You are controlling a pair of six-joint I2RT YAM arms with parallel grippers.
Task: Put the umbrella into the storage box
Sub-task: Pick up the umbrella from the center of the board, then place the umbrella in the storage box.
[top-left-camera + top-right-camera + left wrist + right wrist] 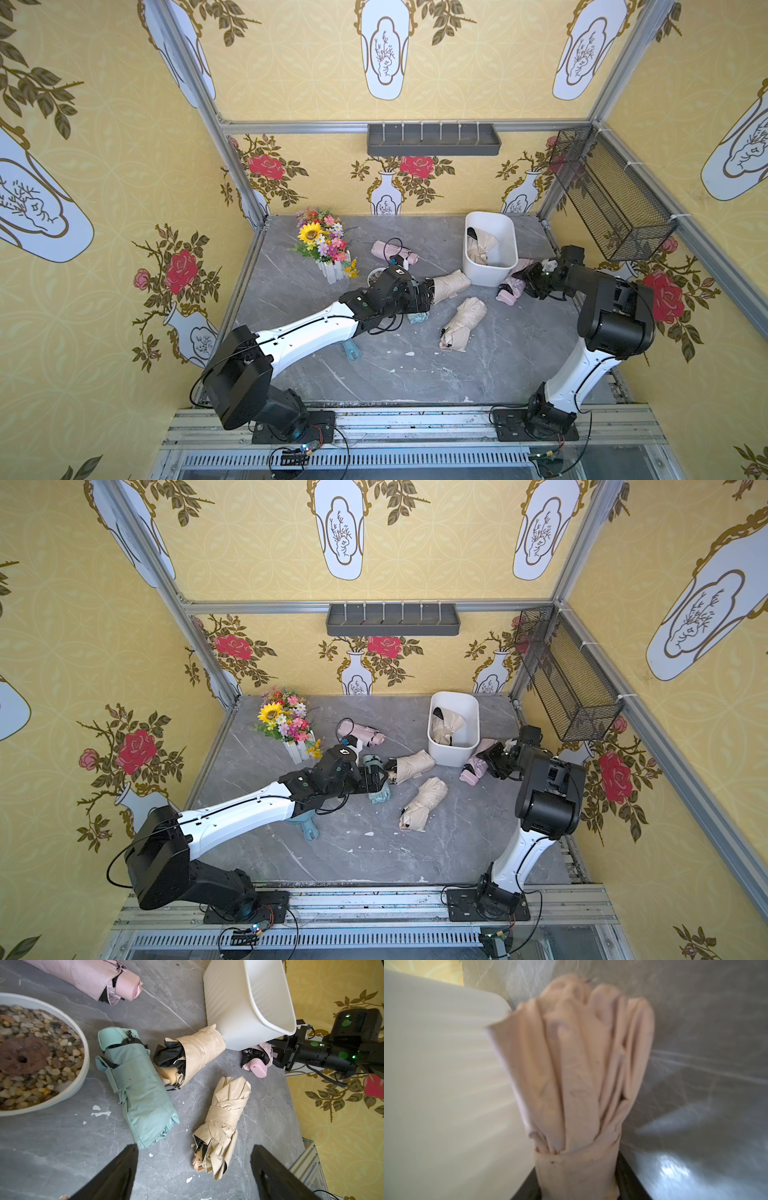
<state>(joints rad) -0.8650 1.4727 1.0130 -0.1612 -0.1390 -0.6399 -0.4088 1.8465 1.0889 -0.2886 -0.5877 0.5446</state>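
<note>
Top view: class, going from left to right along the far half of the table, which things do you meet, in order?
Flower bouquet → pink folded umbrella → white storage box → black wire-mesh basket on the side wall. The umbrellas that overlap the box are left out.

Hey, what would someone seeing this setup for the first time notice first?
Folded umbrellas lie strewn over the grey table, and a beige umbrella already sits in the white box at the back right. Beside that box the right hand holds a pink umbrella. A bright bunch of flowers stands at the back left.
</note>
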